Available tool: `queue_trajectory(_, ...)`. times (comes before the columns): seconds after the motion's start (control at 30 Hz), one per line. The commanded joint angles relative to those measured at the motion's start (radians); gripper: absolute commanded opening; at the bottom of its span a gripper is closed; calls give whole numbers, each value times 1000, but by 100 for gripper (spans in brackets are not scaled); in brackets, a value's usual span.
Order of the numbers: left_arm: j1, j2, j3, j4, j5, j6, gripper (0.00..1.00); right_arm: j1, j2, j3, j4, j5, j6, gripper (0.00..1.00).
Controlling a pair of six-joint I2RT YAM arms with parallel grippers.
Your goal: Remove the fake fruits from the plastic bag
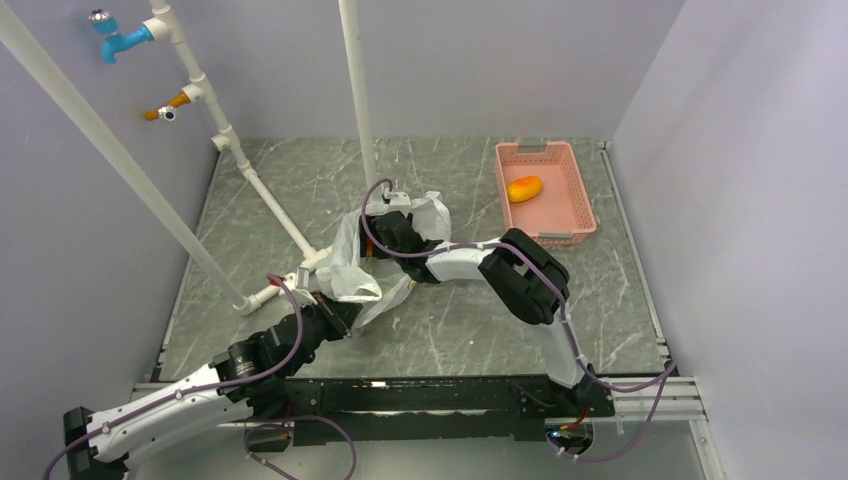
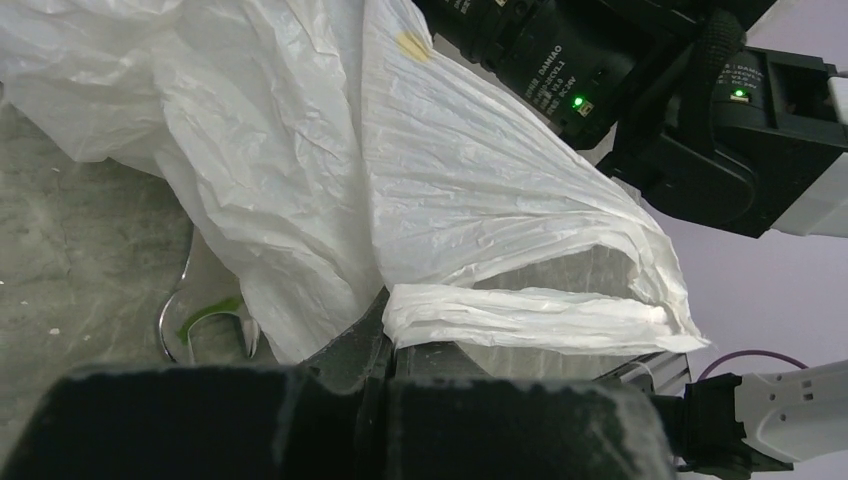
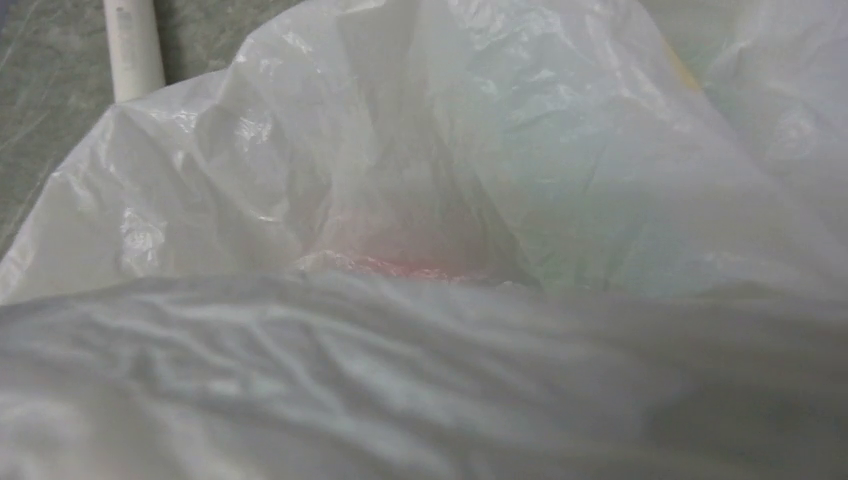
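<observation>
The white plastic bag [image 1: 352, 262] lies crumpled in the middle of the table. My left gripper [image 1: 343, 318] is shut on the bag's near handle loop [image 2: 520, 315] and holds it up off the table. My right gripper's wrist [image 1: 393, 225] is pushed into the bag's far opening, and its fingers are hidden under plastic film. In the right wrist view a red fruit [image 3: 392, 262] shows faintly through the film, with a greenish tint [image 3: 600, 190] to its right. The orange-yellow mango [image 1: 524, 188] lies in the pink basket [image 1: 570, 165].
White pipes [image 1: 265, 195] run diagonally across the left of the table and end next to the bag; one shows in the right wrist view [image 3: 132, 45]. An upright white post [image 1: 358, 90] stands behind the bag. The basket sits at the back right by the wall.
</observation>
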Motion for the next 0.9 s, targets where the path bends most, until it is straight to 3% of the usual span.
queue_trajectory(0.0,-5,-13,32,-17,-5,-7,0,-13,42,82,-26,48,19,83)
queue_trajectory(0.1,-4,-19,35,-26,-9,-7,0,-13,55,79,-18,49,1,77)
queue_trajectory(0.23,-5,-31,40,-40,-16,-6,0,-13,13,32,0,18,-32,46)
queue_trajectory(0.37,-4,-38,54,-65,-20,-5,0,-12,-103,-64,50,-83,-94,42)
queue_trajectory(0.5,-4,-53,55,-67,-38,0,0,-26,-208,-117,19,-318,-148,25)
queue_trajectory(0.57,-4,-60,59,-67,-42,4,0,-31,-261,-160,15,-427,-157,20)
queue_trajectory(0.77,-4,-61,68,-67,-52,13,0,-33,-381,-323,68,-620,-172,0)
queue_trajectory(0.87,-4,-59,65,-58,-52,10,0,-33,-419,-379,81,-692,-171,0)
